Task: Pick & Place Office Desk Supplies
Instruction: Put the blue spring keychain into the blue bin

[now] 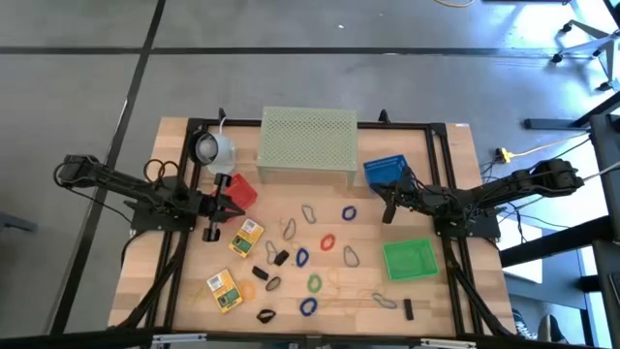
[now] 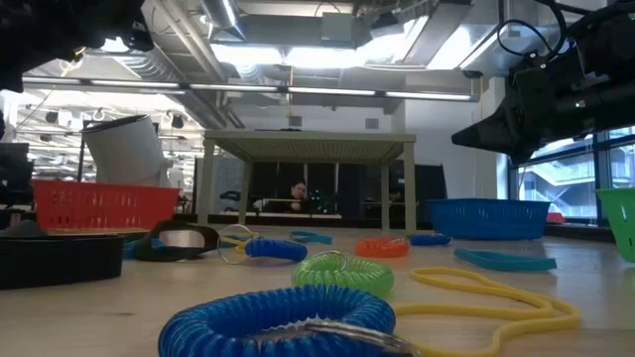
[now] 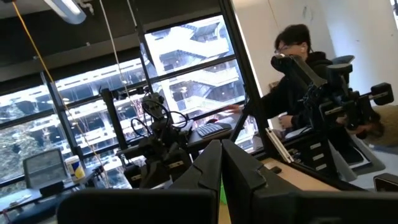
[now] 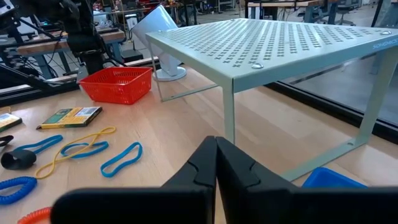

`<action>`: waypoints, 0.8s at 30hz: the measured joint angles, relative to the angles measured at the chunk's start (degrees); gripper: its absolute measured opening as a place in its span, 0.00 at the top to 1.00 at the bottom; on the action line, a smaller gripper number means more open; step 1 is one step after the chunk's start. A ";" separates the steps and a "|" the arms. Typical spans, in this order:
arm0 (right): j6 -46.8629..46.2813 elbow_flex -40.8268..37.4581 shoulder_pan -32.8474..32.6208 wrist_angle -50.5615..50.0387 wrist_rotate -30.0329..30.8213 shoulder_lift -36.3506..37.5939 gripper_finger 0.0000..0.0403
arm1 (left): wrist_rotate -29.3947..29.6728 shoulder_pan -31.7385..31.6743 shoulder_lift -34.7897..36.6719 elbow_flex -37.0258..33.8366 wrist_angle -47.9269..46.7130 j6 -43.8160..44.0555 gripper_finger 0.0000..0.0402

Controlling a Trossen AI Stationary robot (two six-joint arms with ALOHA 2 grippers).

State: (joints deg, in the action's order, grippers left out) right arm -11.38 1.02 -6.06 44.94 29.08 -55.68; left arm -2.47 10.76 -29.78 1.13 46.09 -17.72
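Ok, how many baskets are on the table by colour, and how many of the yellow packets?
Red basket: 1
Blue basket: 1
Green basket: 1
Yellow packets: 2
Total: 5

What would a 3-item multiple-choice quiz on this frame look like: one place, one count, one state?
1. Where is the red basket?
A. beside the left gripper
B. under the pale green stand
C. by the green basket

2. How many baskets are on the table?
A. one
B. three
C. five

3. The right gripper is:
A. open
B. shut, holding nothing
C. shut on a loop

Answers:
A, red basket sits at the left gripper.
B, red, green and blue basket.
B, fingers meet, nothing between.
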 joint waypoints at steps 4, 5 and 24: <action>-0.10 0.00 0.00 -0.01 -0.01 -0.02 0.98 | 0.01 0.00 0.00 0.00 -0.01 0.00 0.99; -0.10 0.00 0.02 0.01 -0.02 -0.01 0.98 | 0.02 0.00 0.00 0.00 0.00 0.00 0.99; -13.23 0.00 0.02 0.02 -5.01 -0.02 0.98 | -0.20 0.02 0.00 0.00 0.05 2.41 0.99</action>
State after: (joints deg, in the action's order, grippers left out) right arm -24.61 1.02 -6.04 44.96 24.07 -55.70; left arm -2.67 10.79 -29.78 1.13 46.14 -15.31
